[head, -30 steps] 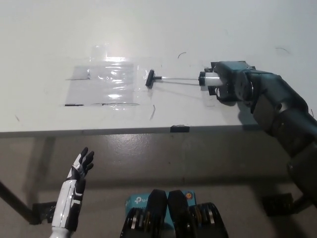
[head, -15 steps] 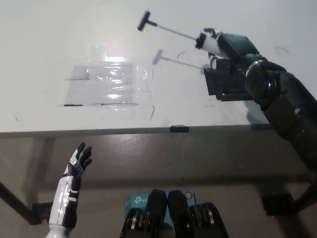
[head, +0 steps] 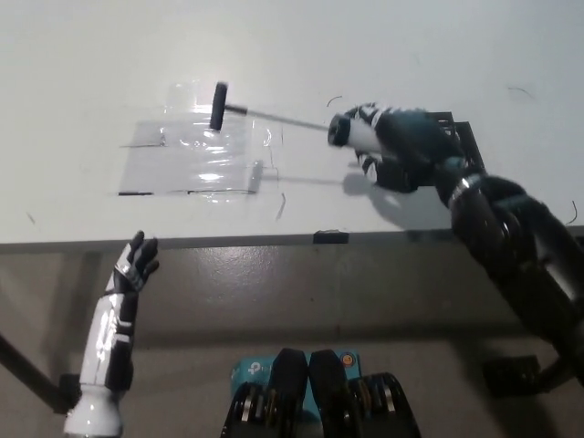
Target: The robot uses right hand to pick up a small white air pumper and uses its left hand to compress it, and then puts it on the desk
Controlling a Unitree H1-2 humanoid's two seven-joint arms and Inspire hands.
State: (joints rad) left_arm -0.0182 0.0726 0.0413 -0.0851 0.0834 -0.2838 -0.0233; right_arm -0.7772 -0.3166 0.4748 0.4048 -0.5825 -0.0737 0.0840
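Half a second on, we find the air pumper carried leftward from 1 o'clock toward centre, clear of the desk, its shadow lying beneath it. The right hand is wrapped round the white barrel; the rod runs to 10 o'clock, ending in the black T-handle above the taped plastic sheet. The left hand, fingers spread, has risen at 8 o'clock but remains well apart. We judge pickup done, compression pending.
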